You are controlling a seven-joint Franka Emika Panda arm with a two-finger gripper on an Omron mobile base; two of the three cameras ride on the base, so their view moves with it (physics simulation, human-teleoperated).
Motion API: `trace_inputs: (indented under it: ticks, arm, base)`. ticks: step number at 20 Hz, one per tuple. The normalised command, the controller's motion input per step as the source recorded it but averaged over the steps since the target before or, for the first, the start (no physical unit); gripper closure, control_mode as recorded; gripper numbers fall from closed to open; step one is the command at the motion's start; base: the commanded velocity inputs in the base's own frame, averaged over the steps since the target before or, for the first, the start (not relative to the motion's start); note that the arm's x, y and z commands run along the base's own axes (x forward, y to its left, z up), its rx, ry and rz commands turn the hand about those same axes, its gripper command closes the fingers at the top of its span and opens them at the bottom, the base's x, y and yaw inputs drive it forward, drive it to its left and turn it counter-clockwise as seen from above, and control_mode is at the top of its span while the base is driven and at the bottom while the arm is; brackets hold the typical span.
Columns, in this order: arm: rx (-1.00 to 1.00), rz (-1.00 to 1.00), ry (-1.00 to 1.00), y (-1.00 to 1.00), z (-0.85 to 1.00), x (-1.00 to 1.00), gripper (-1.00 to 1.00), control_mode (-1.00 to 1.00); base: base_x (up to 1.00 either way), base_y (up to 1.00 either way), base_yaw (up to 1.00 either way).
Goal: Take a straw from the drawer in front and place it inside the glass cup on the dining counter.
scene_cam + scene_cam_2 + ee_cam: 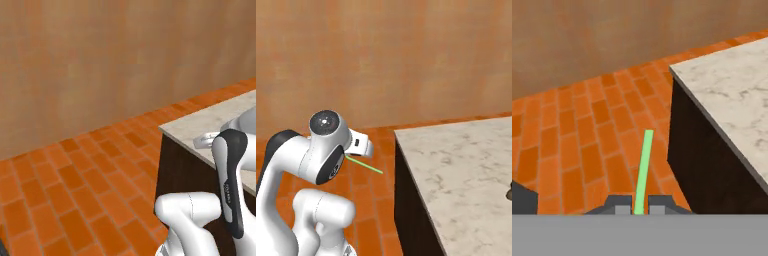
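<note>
My gripper (639,207) is shut on the green straw (644,167), which sticks forward from between the two fingertips over the brick floor. In the right base view the straw (365,165) juts out to the right from under the white hand, level with the corner of the dining counter (456,165) and left of it. The beige marble top (732,95) with its dark side panel lies to the right of the gripper. The glass cup and the drawer are out of view.
An orange brick floor (75,190) stretches to a brown wall (125,60) ahead. The counter's corner (165,129) is close to the arm. A small dark thing (509,191) sits on the counter at the right edge.
</note>
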Motion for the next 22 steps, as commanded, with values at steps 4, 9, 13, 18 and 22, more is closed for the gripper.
trace_inputs:
  ticks: [4, 9, 13, 18, 22]
  arm:
    - [0.0, 0.0, 0.0, 0.0, 0.0, 0.0, 1.0, 1.0]
    - [0.0, 0.0, 0.0, 0.0, 0.0, 0.0, 1.0, 1.0]
    - [0.0, 0.0, 0.0, 0.0, 0.0, 0.0, 1.0, 1.0]
    - [0.0, 0.0, 0.0, 0.0, 0.0, 0.0, 1.0, 1.0]
    - [0.0, 0.0, 0.0, 0.0, 0.0, 0.0, 1.0, 1.0]
  base:
    - [0.84, 0.65, -0.5]
    - [0.7, 0.91, -0.39]
    - [0.63, 0.96, -0.34]
    - [0.6, 1.0, -0.32]
    - [0.73, 0.99, -0.35]
